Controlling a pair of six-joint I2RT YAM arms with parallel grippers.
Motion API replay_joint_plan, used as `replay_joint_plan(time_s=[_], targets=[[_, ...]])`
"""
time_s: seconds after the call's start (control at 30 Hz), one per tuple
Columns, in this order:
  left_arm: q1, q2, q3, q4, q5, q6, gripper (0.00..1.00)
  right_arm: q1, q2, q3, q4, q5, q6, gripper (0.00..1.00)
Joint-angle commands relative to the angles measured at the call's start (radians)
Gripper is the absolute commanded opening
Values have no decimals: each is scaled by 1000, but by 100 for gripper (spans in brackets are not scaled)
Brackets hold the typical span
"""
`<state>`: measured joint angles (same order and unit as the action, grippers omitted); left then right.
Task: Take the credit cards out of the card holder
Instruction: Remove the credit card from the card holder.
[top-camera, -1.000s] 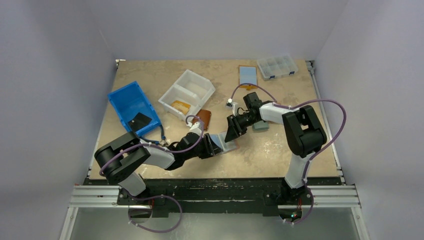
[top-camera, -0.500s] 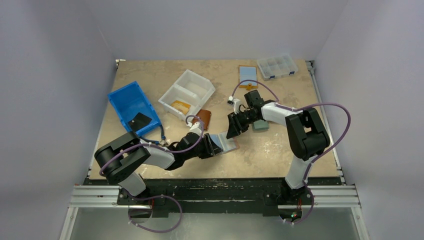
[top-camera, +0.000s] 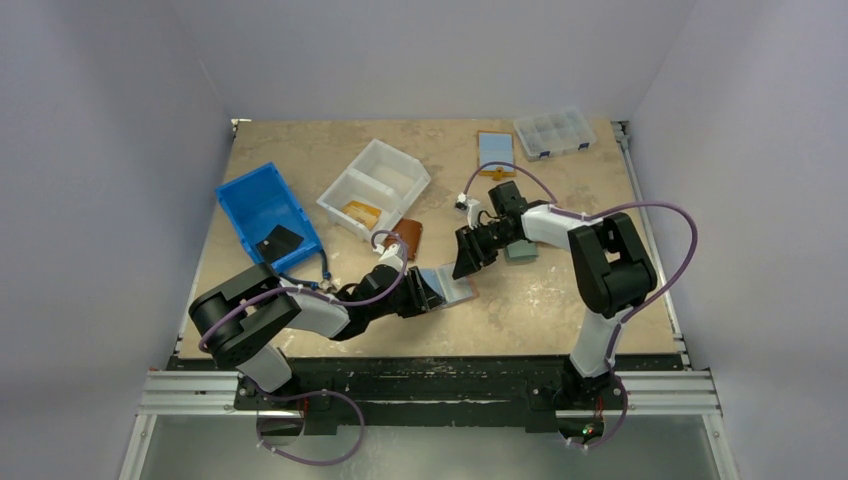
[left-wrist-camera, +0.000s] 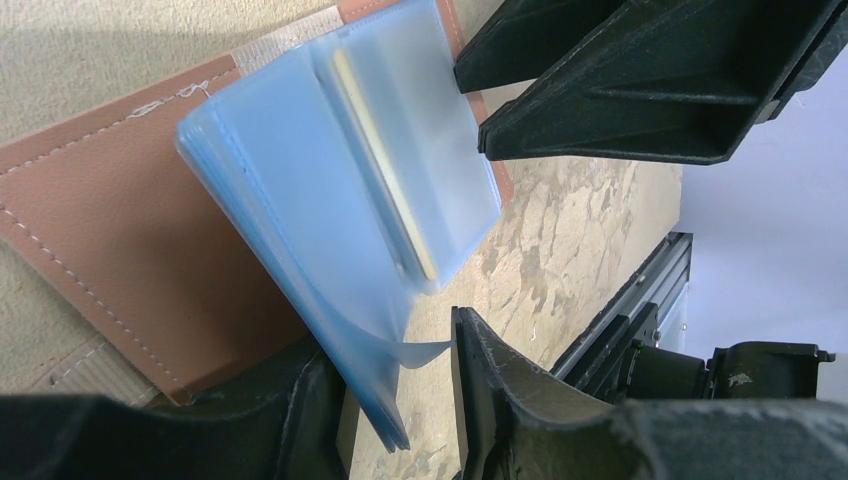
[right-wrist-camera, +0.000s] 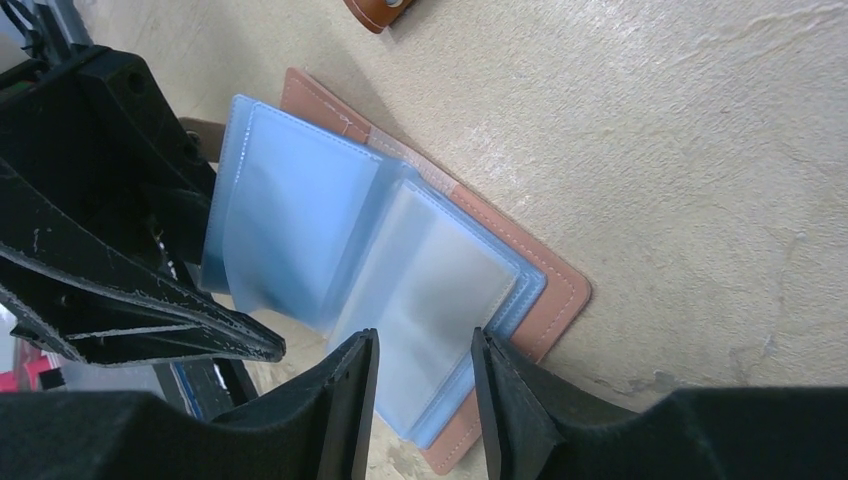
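The card holder (top-camera: 450, 286) lies open on the table, a brown leather cover (left-wrist-camera: 120, 250) with light-blue see-through sleeves (right-wrist-camera: 300, 220). A pale card edge (left-wrist-camera: 385, 165) shows inside one sleeve. My left gripper (top-camera: 430, 293) is low at the holder's left side. Its jaws are open (left-wrist-camera: 395, 345) with a fanned stack of sleeves standing between them, one sleeve curling onto a finger (left-wrist-camera: 480, 360). My right gripper (top-camera: 467, 262) hovers open (right-wrist-camera: 424, 340) over the right-hand sleeve page without touching it. A light-blue card (top-camera: 496, 149) lies at the far side.
A blue bin (top-camera: 262, 205) holding a black piece stands left, with a white divided bin (top-camera: 375, 180) behind the holder. A clear compartment box (top-camera: 554, 132) sits at the far right. A small brown leather piece (top-camera: 410, 238) and a pale flat piece (top-camera: 521, 251) lie near the arms.
My right arm has shifted slightly above the holder and its jaws have barely widened. The left arm and the holder have stayed put.
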<state>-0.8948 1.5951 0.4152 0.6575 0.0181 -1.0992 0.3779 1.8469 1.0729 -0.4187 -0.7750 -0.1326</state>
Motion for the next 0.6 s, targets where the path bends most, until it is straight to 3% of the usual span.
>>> replay_joint_plan(time_s=[0.0, 0.33, 0.57], targets=[[10, 22, 3, -32, -26, 21, 40, -2, 26, 7, -15, -67, 5, 48], [10, 44, 15, -20, -23, 24, 40, -2, 42, 1, -3, -179, 31, 48], [11, 70, 37, -13, 19, 36, 47, -2, 61, -5, 25, -238, 64, 49]])
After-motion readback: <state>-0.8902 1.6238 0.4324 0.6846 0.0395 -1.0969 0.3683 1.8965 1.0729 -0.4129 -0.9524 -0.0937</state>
